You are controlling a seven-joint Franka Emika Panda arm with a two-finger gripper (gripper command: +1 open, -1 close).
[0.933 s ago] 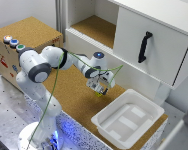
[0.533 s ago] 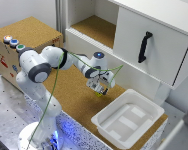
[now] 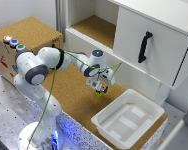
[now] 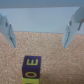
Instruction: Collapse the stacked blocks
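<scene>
The stacked blocks [image 4: 32, 69] sit on the cork floor [image 4: 50, 50], right under my gripper [image 4: 42, 29]. In the wrist view I see a purple block face with yellow marks on it, and a yellow-green part just below it. I can tell at least 2 pieces there, but not how many blocks the pile has. In the exterior view the stacked blocks [image 3: 98, 93] are only a tiny yellow speck below my fingers, so that view does not help me count.

I think these blocks are very light and hard, like little toy cubes. They look smooth, so they should slide off each other easily. Nothing here looks like it would break. I do not need to grab them. A soft push on the side of the top block should tip the pile over.

My gripper is spread wide, with nothing between its 2 fingers [image 4: 72, 30]. The pile sits below the gap, a bit toward one finger.

The big white tray [image 3: 104, 125] rests on the cork near the pile, toward the exterior view's right. A white cabinet [image 3: 144, 45] with a black handle [image 3: 144, 46] stands behind.
</scene>
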